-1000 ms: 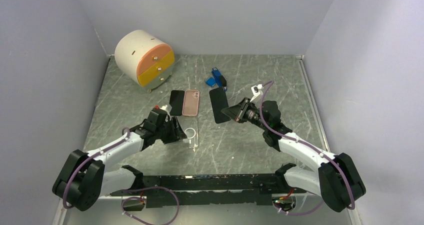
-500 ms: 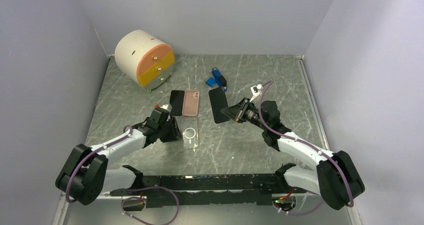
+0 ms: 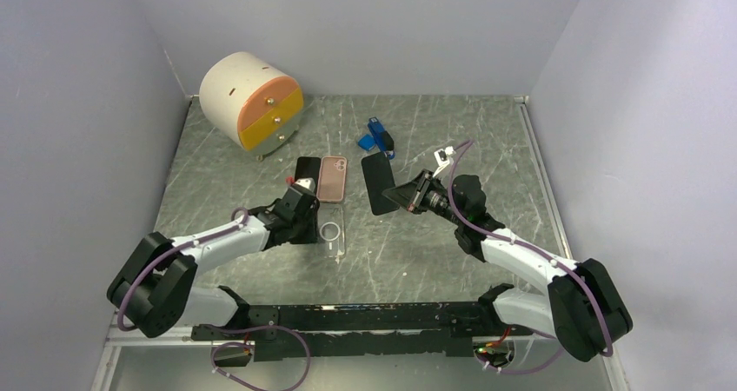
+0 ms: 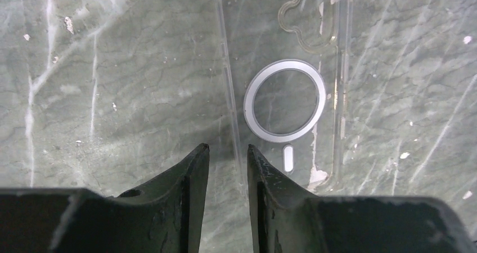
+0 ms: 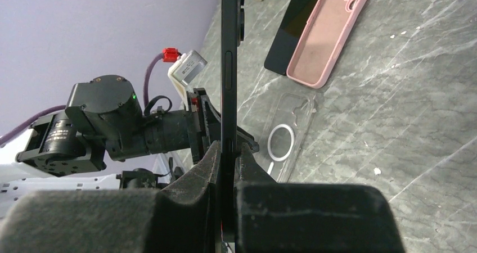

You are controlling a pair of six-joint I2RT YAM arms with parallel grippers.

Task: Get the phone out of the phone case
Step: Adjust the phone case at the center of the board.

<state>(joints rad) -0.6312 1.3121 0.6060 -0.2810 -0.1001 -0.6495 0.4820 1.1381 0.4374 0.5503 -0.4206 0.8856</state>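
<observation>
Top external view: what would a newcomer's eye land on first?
The black phone, clamped on edge in the right gripper, raised at centre. Below it, the clear plastic phone case with a white ring lies flat and empty by the left gripper. A white round drawer unit with orange and yellow fronts stands far left.

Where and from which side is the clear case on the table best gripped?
Probably pinch one long side wall of the clear case, coming from above. It lies flat, so only that thin raised rim offers the left pincer two opposing faces.
</observation>
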